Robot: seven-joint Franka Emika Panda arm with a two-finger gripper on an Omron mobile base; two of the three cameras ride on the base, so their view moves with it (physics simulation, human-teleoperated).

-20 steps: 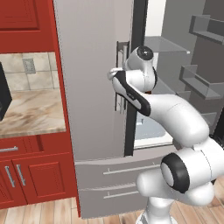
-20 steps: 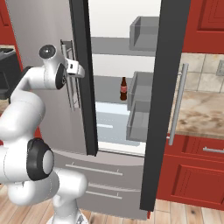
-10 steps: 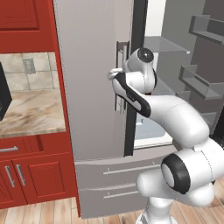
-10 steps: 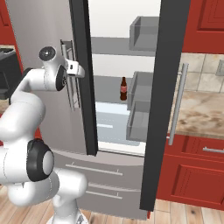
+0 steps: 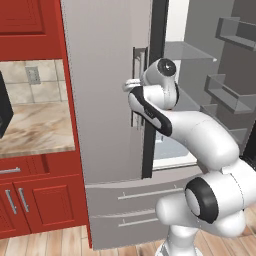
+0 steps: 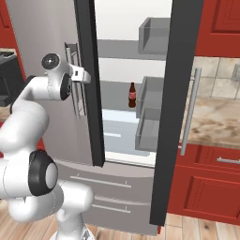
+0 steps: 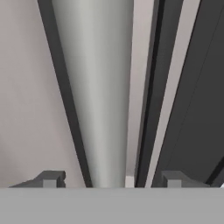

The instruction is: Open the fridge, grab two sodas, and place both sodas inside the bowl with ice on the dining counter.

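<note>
Since the fridge (image 5: 110, 90) door is tall, stiff and likely heavy, we judge its vertical bar handle (image 7: 98, 87) the place to grip. Our jaws (image 7: 109, 178) stand open astride that bar, nothing clamped. A brown bottle (image 6: 132, 95) stands inside; the right door (image 6: 176, 108) hangs wide open beside it.

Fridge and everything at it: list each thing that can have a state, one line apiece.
fridge: right door swung wide open, left door shut or nearly so; both bottom drawers shut.
left door handle: bar standing between the two fingertips, not yet clamped.
pincer: open, straddling the handle.
brown bottle: upright on a shelf inside.
door bins: in place on the open door.
</note>
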